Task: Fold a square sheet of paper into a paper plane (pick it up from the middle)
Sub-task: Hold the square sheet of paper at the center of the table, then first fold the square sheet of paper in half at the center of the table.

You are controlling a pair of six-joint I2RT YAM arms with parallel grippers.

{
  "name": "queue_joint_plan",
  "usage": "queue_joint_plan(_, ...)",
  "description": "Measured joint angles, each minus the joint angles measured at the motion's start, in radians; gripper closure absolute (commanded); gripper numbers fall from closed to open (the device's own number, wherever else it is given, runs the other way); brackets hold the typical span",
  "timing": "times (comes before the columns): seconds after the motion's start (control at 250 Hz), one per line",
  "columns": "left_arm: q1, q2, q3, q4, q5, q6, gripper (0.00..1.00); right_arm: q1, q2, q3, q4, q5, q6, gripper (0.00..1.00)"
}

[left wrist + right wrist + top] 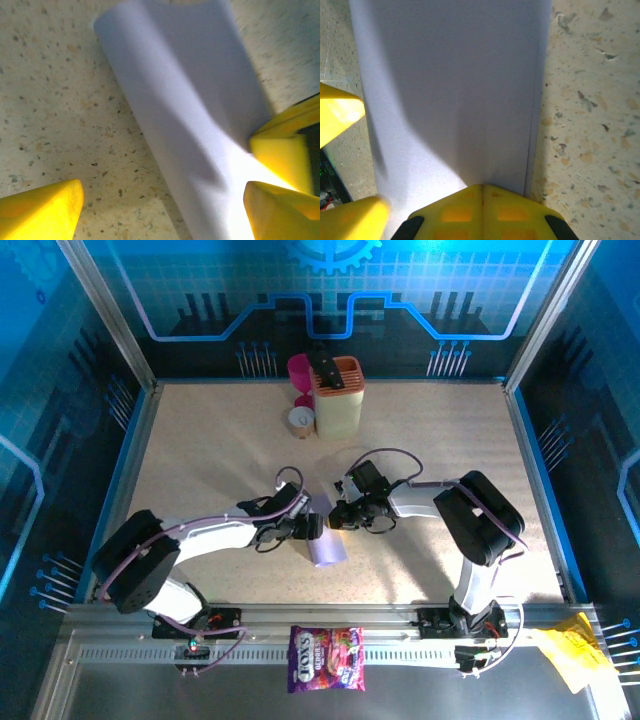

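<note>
Both arms reach inward, wrists low, tips close together; left gripper jaws spread wide; right gripper fingers pressed together, apparently pinching square sheet of paper.

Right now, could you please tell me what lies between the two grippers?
The lilac paper: in the top view it sits between the left gripper and the right gripper, which is shut on its edge.

Lilac sheet: middle partly hidden under jaws (cropped in wrist views).

The paper is plain pale lilac, the table speckled beige, the sweets bag purple-pink
</note>
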Motion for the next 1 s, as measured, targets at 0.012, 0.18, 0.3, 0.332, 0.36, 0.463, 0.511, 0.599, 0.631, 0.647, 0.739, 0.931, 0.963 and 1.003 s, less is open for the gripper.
queue_joint_plan(0.012,0.0,-0.008,0.0,0.0,0.0,-0.003,0.14,0.0,0.0,0.0,0.0,0.0,0.0,1.0)
queue_joint_plan(0.18,0.0,-0.1,0.0,0.028,0.028,-0.043,0.34,0.0,0.0,0.0,0.0,0.001,0.003,1.0)
queue_joint_plan(0.3,0.0,-0.103,-0.002,0.069,0.071,-0.082,0.54,0.0,0.001,0.0,0.0,0.001,0.004,1.0)
queue_joint_plan(0.332,0.0,-0.103,-0.004,0.08,0.082,-0.089,0.58,0.0,0.001,0.0,0.0,0.001,0.004,1.0)
queue_joint_plan(0.36,0.0,-0.103,-0.008,0.094,0.09,-0.095,0.6,0.0,0.002,0.0,0.001,0.001,0.004,1.0)
queue_joint_plan(0.463,0.0,-0.098,-0.023,0.129,0.118,-0.096,0.6,0.0,0.006,0.0,0.011,0.0,0.007,1.0)
queue_joint_plan(0.511,0.0,-0.093,-0.03,0.143,0.127,-0.096,0.61,0.0,0.007,0.0,0.016,-0.001,0.007,1.0)
queue_joint_plan(0.599,0.0,-0.077,-0.041,0.166,0.14,-0.103,0.66,0.0,0.01,0.0,0.023,-0.004,0.007,1.0)
queue_joint_plan(0.631,0.0,-0.071,-0.043,0.17,0.144,-0.105,0.68,0.0,0.01,0.0,0.024,-0.004,0.008,1.0)
queue_joint_plan(0.647,0.0,-0.068,-0.044,0.172,0.145,-0.105,0.69,0.0,0.011,0.0,0.025,-0.004,0.008,1.0)
queue_joint_plan(0.739,0.0,-0.051,-0.051,0.183,0.148,-0.116,0.75,0.0,0.012,0.0,0.027,-0.005,0.008,1.0)
queue_joint_plan(0.931,0.0,-0.02,-0.084,0.208,0.15,-0.117,0.77,0.0,0.012,0.0,0.027,-0.004,0.011,1.0)
queue_joint_plan(0.963,0.0,-0.014,-0.09,0.214,0.15,-0.118,0.77,0.0,0.012,0.0,0.027,-0.004,0.011,1.0)
queue_joint_plan(1.003,0.0,-0.006,-0.097,0.219,0.149,-0.118,0.77,0.0,0.012,0.0,0.027,-0.004,0.012,1.0)
